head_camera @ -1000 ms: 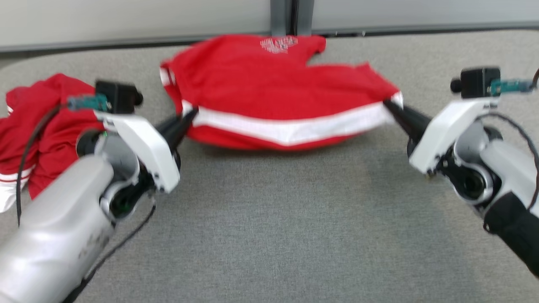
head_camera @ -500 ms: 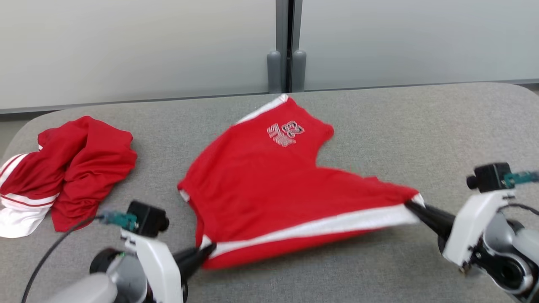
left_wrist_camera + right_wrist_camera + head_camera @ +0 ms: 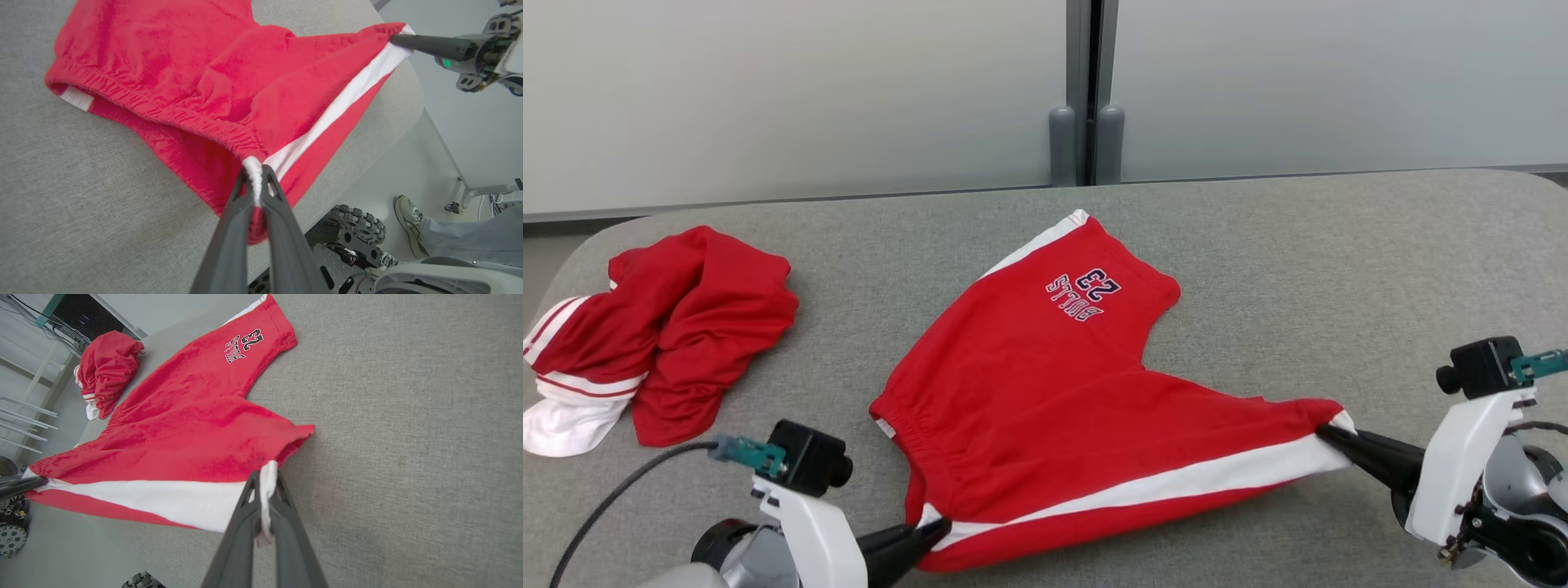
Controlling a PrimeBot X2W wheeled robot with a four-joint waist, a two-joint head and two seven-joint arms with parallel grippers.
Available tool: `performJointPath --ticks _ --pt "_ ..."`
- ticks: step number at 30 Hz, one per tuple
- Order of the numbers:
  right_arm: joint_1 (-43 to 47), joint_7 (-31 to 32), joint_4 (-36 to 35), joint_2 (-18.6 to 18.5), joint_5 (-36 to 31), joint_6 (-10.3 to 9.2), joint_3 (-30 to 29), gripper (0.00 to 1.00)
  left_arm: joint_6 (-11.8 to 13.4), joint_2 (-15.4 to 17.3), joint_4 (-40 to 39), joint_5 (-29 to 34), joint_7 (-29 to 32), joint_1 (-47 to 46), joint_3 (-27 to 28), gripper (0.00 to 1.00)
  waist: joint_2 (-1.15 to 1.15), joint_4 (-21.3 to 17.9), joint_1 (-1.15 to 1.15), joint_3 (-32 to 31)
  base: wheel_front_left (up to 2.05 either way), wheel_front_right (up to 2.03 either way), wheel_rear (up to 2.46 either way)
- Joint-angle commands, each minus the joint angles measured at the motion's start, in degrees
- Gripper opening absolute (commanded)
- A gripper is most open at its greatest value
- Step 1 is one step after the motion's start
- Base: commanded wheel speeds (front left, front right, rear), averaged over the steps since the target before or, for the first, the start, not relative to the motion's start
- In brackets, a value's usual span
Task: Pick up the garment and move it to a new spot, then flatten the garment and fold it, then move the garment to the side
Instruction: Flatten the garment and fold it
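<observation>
The garment (image 3: pixel 1045 384) is a pair of red shorts with a white side stripe and a "23" print, spread on the grey table (image 3: pixel 1258 245). My left gripper (image 3: pixel 935 527) is shut on the waistband end of the stripe at the near edge. My right gripper (image 3: pixel 1327 433) is shut on the hem end of that stripe, so the near side is stretched between them and lifted slightly. The left wrist view shows the pinched white corner of the garment (image 3: pixel 229 81) in my left gripper (image 3: pixel 255 175). The right wrist view has my right gripper (image 3: pixel 265 477) closed on the garment (image 3: pixel 184 428).
A second red and white garment (image 3: pixel 654 343) lies crumpled at the table's far left, also the crumpled garment (image 3: pixel 104 369). A grey partition wall (image 3: pixel 849 98) stands behind the table. A person's shoe (image 3: pixel 410 220) and the robot's wheeled base (image 3: pixel 351 241) show below the table edge.
The head camera has tilted up. Both grippers have drawn the stretched edge of the garment toward the near side, and the garment has settled flatter on the table, its printed leg lying far.
</observation>
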Motion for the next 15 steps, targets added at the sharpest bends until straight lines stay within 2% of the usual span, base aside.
performJointPath --ticks 1,5,10,15 --pt "-1.1 1.2 0.3 0.7 -1.0 0.01 -1.3 0.00 -0.6 -0.3 0.2 -1.5 0.8 -2.0 1.1 0.00 0.00 0.7 0.00 0.9 0.00 0.00 0.00" --pt "-3.0 3.9 1.4 2.0 -1.9 0.01 -3.6 0.00 -2.6 -1.3 1.4 -5.4 4.7 -5.1 2.4 0.00 0.00 2.2 0.00 3.0 0.00 0.00 0.00" --pt "-8.5 9.1 4.4 5.1 -3.6 0.02 -7.0 0.00 -6.3 -3.6 7.6 -12.7 17.1 -13.8 3.4 0.00 0.00 5.0 0.00 7.2 0.00 0.00 0.00" --pt "-15.9 13.9 8.9 9.2 -6.4 0.02 -9.2 0.00 -7.2 -8.0 16.3 -15.5 23.6 -22.3 5.0 0.00 0.00 6.7 0.00 11.1 0.00 0.00 0.00"
